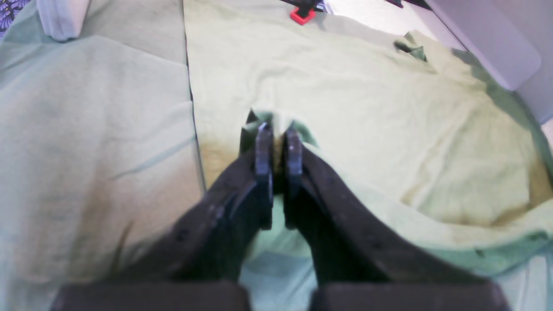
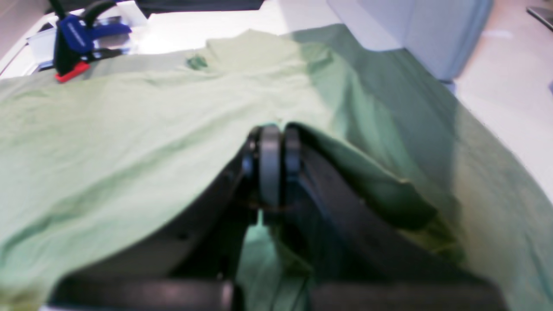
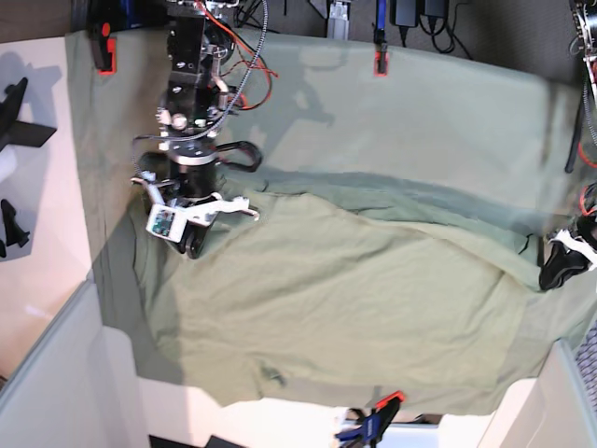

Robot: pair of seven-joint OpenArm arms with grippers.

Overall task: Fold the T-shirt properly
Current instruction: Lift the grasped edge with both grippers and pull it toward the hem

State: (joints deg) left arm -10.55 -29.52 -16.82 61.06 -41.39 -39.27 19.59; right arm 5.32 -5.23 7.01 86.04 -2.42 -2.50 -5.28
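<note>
A: What sits at the left of the base view?

B: The right gripper [image 3: 191, 245], its fingers [image 2: 270, 164] pressed together on a lifted edge of the T-shirt [image 3: 354, 289], which falls away to the right behind the fingers in its wrist view.

A: And the centre?

B: The pale green T-shirt lies spread across the green sheet [image 3: 438, 121] that covers the worktop [image 3: 42, 215], with a small dark tag [image 3: 272, 376] showing near its front edge. A blue and red clamp [image 3: 373, 429] grips the sheet at the near side.

A: The far right?

B: The left gripper [image 3: 560, 266] at the shirt's edge, its fingers [image 1: 263, 151] close together, pinching a fold of the T-shirt between the tips.
</note>
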